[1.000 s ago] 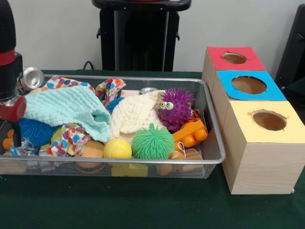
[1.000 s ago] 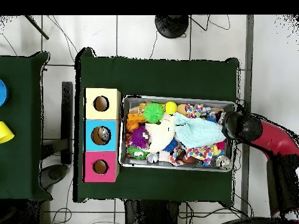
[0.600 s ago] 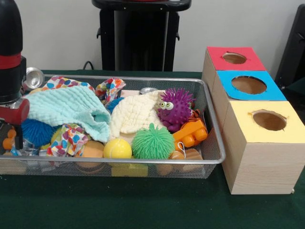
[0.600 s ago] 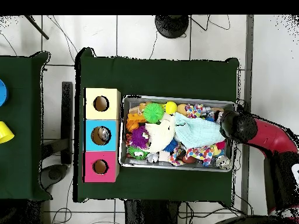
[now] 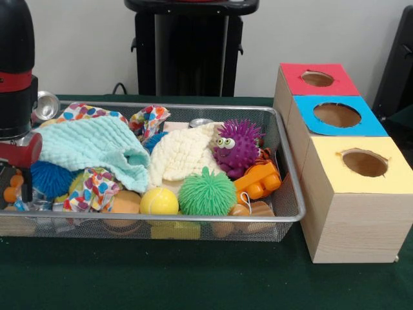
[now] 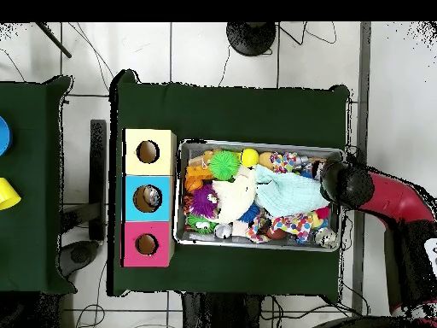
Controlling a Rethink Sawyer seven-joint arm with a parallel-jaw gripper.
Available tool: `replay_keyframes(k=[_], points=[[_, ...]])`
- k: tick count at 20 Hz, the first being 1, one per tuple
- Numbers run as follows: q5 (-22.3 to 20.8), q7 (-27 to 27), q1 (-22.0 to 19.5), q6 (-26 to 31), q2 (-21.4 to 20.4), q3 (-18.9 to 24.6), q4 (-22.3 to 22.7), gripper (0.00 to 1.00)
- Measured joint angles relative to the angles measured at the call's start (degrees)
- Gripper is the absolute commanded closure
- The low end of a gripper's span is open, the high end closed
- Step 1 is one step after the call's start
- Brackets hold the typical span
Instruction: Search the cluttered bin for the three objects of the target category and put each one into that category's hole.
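The gripper (image 5: 19,171) is lowered at the wire bin's (image 5: 292,194) end by the blue spiky ball (image 5: 48,177); whether the jaws are spread cannot be told. The mint cloth (image 5: 90,145) should be avoided.

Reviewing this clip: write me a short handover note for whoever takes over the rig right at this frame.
Hand: low at the end of the mesh bin farthest from the boxes, beside the blue spiky ball; open or shut cannot be told, nothing seen held.
Bin: still cluttered, with mint cloth, cream cloth, purple spiky toy, green spiky ball, yellow ball.
Boxes: red, blue, yellow. Something lies in the blue box's hole, seen from overhead.
Left: target category is not shown; searching and sorting remain.
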Motion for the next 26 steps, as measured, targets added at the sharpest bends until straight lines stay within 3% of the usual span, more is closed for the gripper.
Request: replay_keyframes(k=[13, 26], points=[[0.0, 0.0, 2.65, 0.0, -5.13, -0.06, 1.31, 0.0], [0.0, 0.0, 3.31, 0.01, -5.78, -0.63, 1.34, 0.0]])
